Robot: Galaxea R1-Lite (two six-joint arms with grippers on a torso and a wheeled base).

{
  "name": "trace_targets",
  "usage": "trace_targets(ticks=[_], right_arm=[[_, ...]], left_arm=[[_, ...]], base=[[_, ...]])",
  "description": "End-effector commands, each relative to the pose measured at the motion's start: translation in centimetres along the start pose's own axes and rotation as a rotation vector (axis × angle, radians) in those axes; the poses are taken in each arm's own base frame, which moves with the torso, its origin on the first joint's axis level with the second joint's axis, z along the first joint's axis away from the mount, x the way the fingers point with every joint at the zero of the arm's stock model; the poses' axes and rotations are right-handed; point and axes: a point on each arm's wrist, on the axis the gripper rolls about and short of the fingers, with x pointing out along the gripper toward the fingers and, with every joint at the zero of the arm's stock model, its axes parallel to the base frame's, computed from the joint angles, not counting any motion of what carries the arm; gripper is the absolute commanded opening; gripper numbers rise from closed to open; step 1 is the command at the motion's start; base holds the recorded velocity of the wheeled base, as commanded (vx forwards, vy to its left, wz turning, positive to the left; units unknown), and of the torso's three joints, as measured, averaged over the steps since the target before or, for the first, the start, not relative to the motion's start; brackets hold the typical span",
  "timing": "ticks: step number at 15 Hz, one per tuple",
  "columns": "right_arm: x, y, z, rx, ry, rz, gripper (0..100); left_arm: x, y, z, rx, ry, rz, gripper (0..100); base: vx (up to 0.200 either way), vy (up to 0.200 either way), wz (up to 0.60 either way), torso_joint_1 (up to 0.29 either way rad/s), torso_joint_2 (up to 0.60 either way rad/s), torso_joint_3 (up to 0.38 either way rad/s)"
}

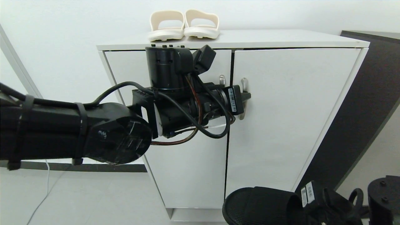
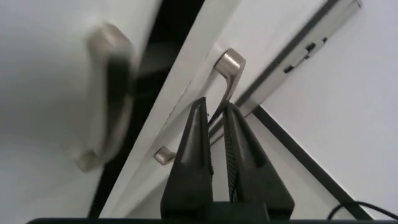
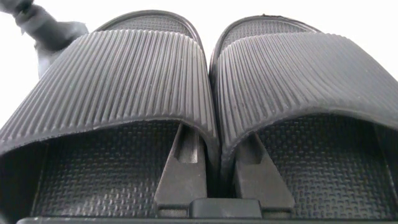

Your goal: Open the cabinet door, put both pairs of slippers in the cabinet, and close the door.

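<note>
The black slippers [image 1: 259, 204] sit low at the robot's right, cut off by the head view's bottom edge. They lie lengthwise sideways, with their far ends toward the robot's left. The right pincer [image 3: 216, 135] pinches their inner walls together, one finger under each strap. The left pincer [image 2: 216, 115] is narrow around the right door's handle [image 2: 231, 62]; whether it grips is unclear. The white slippers [image 1: 184, 26] rest on top of the cabinet [image 1: 297, 109].

Cut off at 5 o'clock edge: black slippers [image 1: 259, 204]. Hidden partly behind left gripper [image 1: 247, 96]: right door handle [image 1: 244, 83]. Blurred: nearer handle [image 2: 111, 99].
</note>
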Motion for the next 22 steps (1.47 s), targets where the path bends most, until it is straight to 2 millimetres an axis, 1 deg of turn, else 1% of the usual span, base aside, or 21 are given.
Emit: trace_targets(ticks=[1, 3, 4, 5, 7, 11, 13, 14, 15, 16, 17, 19, 20, 22], right_arm=[[-0.7, 0.3, -0.2, -0.018, -0.009, 0.013, 0], [-0.7, 0.3, -0.4, -0.022, -0.003, 0.013, 0], [-0.7, 0.3, -0.4, -0.022, -0.001, 0.013, 0], [-0.7, 0.3, -0.5, -0.021, 0.000, 0.013, 0], [-0.7, 0.3, -0.5, -0.021, 0.003, 0.014, 0], [-0.7, 0.6, -0.7, -0.034, 0.012, 0.024, 0], [-0.8, 0.6, -1.0, -0.049, 0.019, 0.027, 0], [-0.8, 0.7, -1.0, -0.053, 0.022, 0.029, 0], [-0.8, 0.7, -1.2, -0.053, 0.027, 0.032, 0], [-0.8, 1.0, -1.3, -0.060, 0.031, 0.043, 0], [-0.9, 1.3, -1.8, -0.089, 0.046, 0.063, 0], [-1.1, 1.5, -2.3, -0.125, 0.060, 0.073, 0], [-1.2, 1.6, -2.4, -0.129, 0.063, 0.077, 0], [-1.2, 1.6, -2.5, -0.128, 0.065, 0.077, 0]], left_arm=[[-1.5, -1.7, 0.1, 0.005, 0.004, -0.038, 0], [-2.5, -3.2, -0.3, 0.009, 0.015, -0.072, 0], [-2.8, -3.5, -0.3, 0.010, 0.016, -0.078, 0], [-3.5, -4.2, -0.4, 0.012, 0.020, -0.093, 0], [-4.3, -4.2, -0.5, 0.016, 0.023, -0.088, 0], [-7.4, -4.2, -0.4, 0.021, 0.017, -0.081, 0], [-8.3, -3.2, -0.3, 0.017, -0.003, -0.047, 0], [-8.5, -2.6, 0.0, 0.012, -0.030, -0.033, 0], [-8.2, -1.8, 0.4, 0.010, -0.062, -0.019, 0], [-8.0, -1.6, 0.5, -0.022, -0.068, -0.024, 0], [-7.4, -1.5, 0.4, -0.041, -0.059, -0.033, 0], [-6.5, -1.4, 0.5, -0.043, -0.058, -0.048, 0], [-5.3, -0.9, 0.9, -0.041, -0.067, -0.045, 0], [-3.5, 0.1, 1.4, -0.039, -0.082, -0.028, 0]], base=[[0.000, 0.000, 0.00, 0.000, 0.00, 0.000], [0.000, 0.000, 0.00, 0.000, 0.00, 0.000], [0.000, 0.000, 0.00, 0.000, 0.00, 0.000], [0.000, 0.000, 0.00, 0.000, 0.00, 0.000], [0.000, 0.000, 0.00, 0.000, 0.00, 0.000], [0.000, 0.000, 0.00, 0.000, 0.00, 0.000], [0.000, 0.000, 0.00, 0.000, 0.00, 0.000], [0.000, 0.000, 0.00, 0.000, 0.00, 0.000], [0.000, 0.000, 0.00, 0.000, 0.00, 0.000], [0.000, 0.000, 0.00, 0.000, 0.00, 0.000], [0.000, 0.000, 0.00, 0.000, 0.00, 0.000], [0.000, 0.000, 0.00, 0.000, 0.00, 0.000], [0.000, 0.000, 0.00, 0.000, 0.00, 0.000], [0.000, 0.000, 0.00, 0.000, 0.00, 0.000]])
